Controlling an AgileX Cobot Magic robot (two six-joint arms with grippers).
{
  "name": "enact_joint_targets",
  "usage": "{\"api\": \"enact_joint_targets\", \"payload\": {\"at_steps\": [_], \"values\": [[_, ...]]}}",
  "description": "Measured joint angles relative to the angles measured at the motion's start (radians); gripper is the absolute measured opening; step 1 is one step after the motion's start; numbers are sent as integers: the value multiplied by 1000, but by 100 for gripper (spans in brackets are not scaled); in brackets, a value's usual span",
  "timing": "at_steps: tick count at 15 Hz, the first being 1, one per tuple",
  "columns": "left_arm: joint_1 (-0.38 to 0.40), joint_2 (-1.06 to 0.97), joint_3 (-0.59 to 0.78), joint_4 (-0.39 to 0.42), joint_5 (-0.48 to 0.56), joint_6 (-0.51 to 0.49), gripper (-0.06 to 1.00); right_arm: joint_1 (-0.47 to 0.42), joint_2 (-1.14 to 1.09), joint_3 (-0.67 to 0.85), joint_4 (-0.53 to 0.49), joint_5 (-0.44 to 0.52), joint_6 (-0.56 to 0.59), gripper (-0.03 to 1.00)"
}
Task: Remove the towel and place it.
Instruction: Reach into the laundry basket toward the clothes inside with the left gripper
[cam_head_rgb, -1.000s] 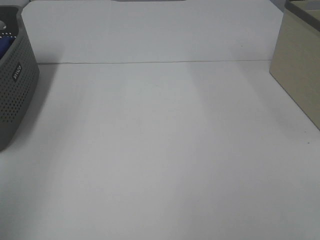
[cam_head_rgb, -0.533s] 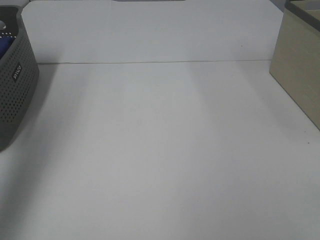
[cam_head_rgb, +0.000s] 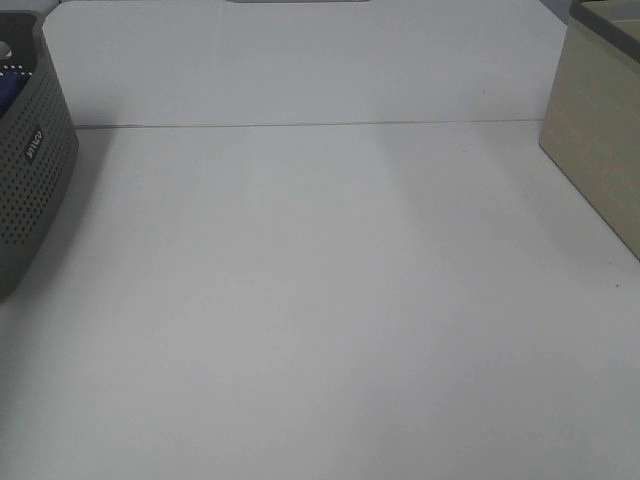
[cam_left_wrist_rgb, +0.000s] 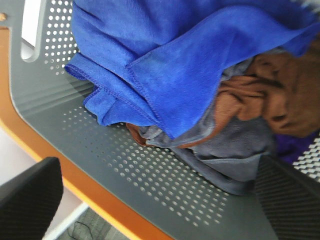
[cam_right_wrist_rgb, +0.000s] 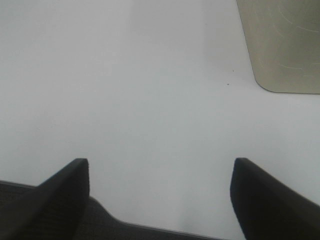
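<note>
The royal-blue towel (cam_left_wrist_rgb: 165, 55) lies bunched inside a grey perforated basket (cam_left_wrist_rgb: 150, 175), on top of a brown cloth (cam_left_wrist_rgb: 270, 95) and a grey cloth (cam_left_wrist_rgb: 230, 155). My left gripper (cam_left_wrist_rgb: 160, 200) hangs open above the basket, its black fingers (cam_left_wrist_rgb: 30, 200) wide apart and holding nothing. In the exterior high view only a sliver of the towel (cam_head_rgb: 8, 95) shows inside the basket (cam_head_rgb: 35, 170) at the far left; neither arm appears there. My right gripper (cam_right_wrist_rgb: 160, 190) stands open over bare white table (cam_right_wrist_rgb: 150, 90).
A beige box (cam_head_rgb: 600, 130) stands at the table's right side; its corner (cam_right_wrist_rgb: 282, 45) shows in the right wrist view. A seam (cam_head_rgb: 300, 125) crosses the white table at the back. An orange surface (cam_left_wrist_rgb: 75, 185) lies under the basket.
</note>
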Motion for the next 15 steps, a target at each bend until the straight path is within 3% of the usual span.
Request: {"api": "enact_joint_targets", "payload": {"at_steps": [2, 7, 11, 12, 15], "values": [[19, 99, 0, 11, -105, 57, 99, 0, 0, 0, 0, 0, 0, 76], [19, 287, -5, 80, -255, 74, 99, 0, 0, 0, 0, 0, 0, 76], [19, 415, -119, 93, -263, 74, 99, 0, 0, 0, 0, 0, 0, 76], [19, 449, -171, 51, -230, 74, 99, 0, 0, 0, 0, 0, 0, 76], [19, 476, -179, 30, -214, 77, 99, 0, 0, 0, 0, 0, 0, 76]]}}
